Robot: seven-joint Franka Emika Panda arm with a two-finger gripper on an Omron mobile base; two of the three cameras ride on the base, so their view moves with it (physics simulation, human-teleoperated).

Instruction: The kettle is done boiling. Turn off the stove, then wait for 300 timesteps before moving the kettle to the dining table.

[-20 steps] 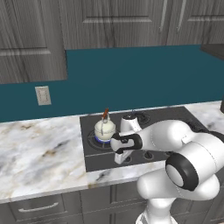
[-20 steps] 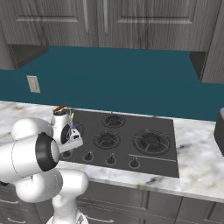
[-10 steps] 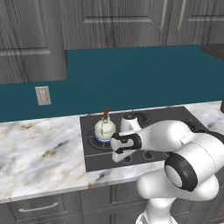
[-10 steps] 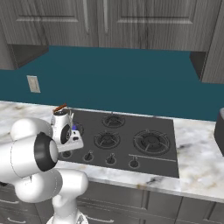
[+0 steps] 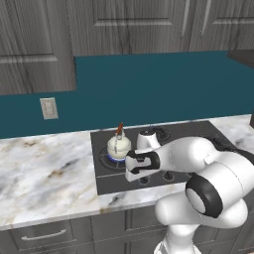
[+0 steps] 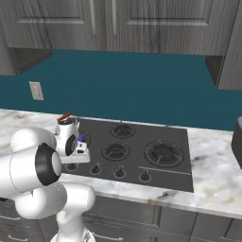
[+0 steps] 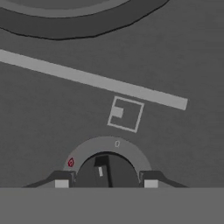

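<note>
The cream-white kettle (image 5: 119, 146) (image 6: 65, 128) stands on the front-left burner of the black stove (image 5: 201, 133) (image 6: 158, 134). A small blue flame (image 6: 81, 139) shows under it. My gripper (image 5: 131, 175) (image 6: 73, 162) points down at the stove's front-left knob (image 7: 107, 171), just in front of the kettle. In the hand view the two fingertips (image 7: 61, 182) stand wide apart on either side of the knob's grip, so my gripper (image 7: 106, 183) is still open around it. The knob's white mark points a little left of the "0". The dining table is out of view.
Three more knobs (image 6: 119, 172) line the stove's front edge to the right. Marble worktop (image 5: 44, 173) stretches to the left, with a wall outlet (image 5: 48, 107) above it. A dark appliance (image 6: 237, 141) stands at the far right. Cabinets hang overhead.
</note>
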